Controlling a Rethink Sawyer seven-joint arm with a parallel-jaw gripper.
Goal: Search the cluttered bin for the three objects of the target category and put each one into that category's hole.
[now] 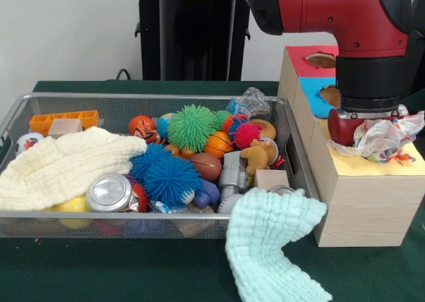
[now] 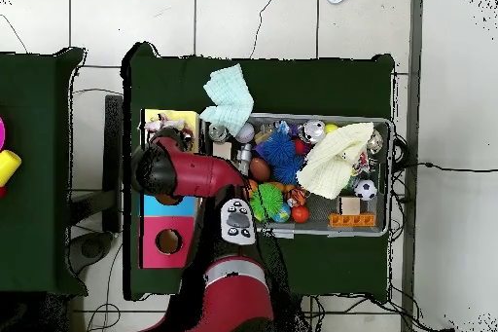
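The wire mesh bin is full of toys. My gripper is outside it, low over the yellow end of the wooden box to the bin's right. A crumpled whitish wrapper with coloured patches bunches up against the gripper, on or just above the yellow top. It hides the gripper's tips and the yellow hole. It also shows in the overhead view. Another crinkly clear wrapper with blue print lies at the bin's far right corner.
The box also has a red top with a hole and a blue top with a hole. A mint cloth hangs over the bin's near right corner. A cream cloth, spiky balls and a can fill the bin.
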